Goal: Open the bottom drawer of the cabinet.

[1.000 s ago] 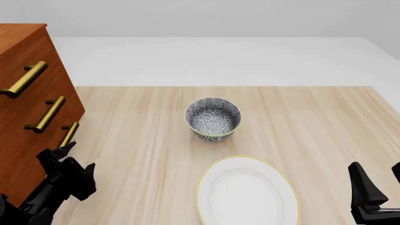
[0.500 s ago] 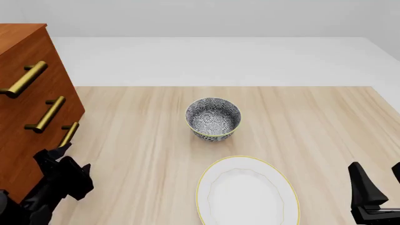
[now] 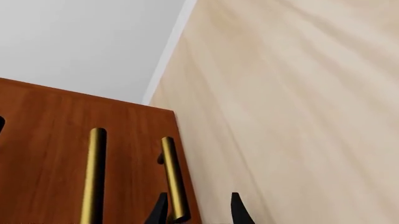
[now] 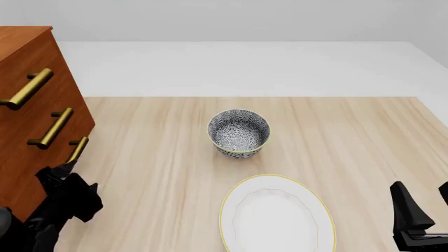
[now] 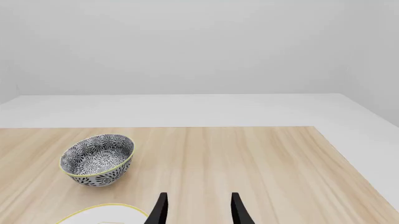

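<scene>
The reddish-brown cabinet [image 4: 68, 86] stands at the table's left edge, its three brass handles facing the table. The bottom drawer [image 4: 78, 130] is shut flush, and its brass handle [image 4: 77, 149] sits just above the tabletop. My left gripper [image 4: 62, 173] is open right at the near end of that handle. In the left wrist view the handle [image 3: 172, 172] of the bottom drawer [image 3: 146, 135] lies between the fingertips, close against one finger [image 3: 160, 210], with the left gripper [image 3: 198, 211] not closed on it. My right gripper [image 4: 425, 202] hangs open and empty at the near right, and its wrist view shows the right gripper [image 5: 198, 210] over bare table.
A black-and-white patterned bowl [image 4: 238, 132] stands mid-table, and a white plate with a yellow rim [image 4: 242, 191] lies nearer, between the arms. The bowl [image 5: 97, 160] also shows in the right wrist view. The middle drawer's handle [image 3: 93, 177] runs beside the bottom one.
My left gripper has shifted slightly left, closer in to the cabinet front and the bottom handle. The right arm, bowl and plate have not moved.
</scene>
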Robot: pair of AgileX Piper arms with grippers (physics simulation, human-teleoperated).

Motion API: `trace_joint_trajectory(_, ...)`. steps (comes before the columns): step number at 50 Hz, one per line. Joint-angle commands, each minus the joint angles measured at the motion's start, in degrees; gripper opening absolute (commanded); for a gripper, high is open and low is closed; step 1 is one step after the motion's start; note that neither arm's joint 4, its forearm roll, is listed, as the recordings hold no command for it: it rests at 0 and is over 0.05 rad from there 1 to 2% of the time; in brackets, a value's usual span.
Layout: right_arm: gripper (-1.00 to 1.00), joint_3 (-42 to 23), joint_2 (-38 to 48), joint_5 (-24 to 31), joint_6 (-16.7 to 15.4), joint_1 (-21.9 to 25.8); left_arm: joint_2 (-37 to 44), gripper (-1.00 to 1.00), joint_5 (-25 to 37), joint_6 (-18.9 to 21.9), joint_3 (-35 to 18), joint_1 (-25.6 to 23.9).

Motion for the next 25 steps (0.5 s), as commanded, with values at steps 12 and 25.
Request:
trace_joint_trajectory(12, 1.0, 0.0, 0.0, 0.0, 0.0, 0.0, 1.8, 1.0, 0.0, 1.1, -1.4, 2.5)
trace_joint_trajectory(25, 1.0, 0.0, 0.0, 0.0, 0.0, 0.0, 2.5, 1.0, 0.0, 1.9, -2.3, 4.1)
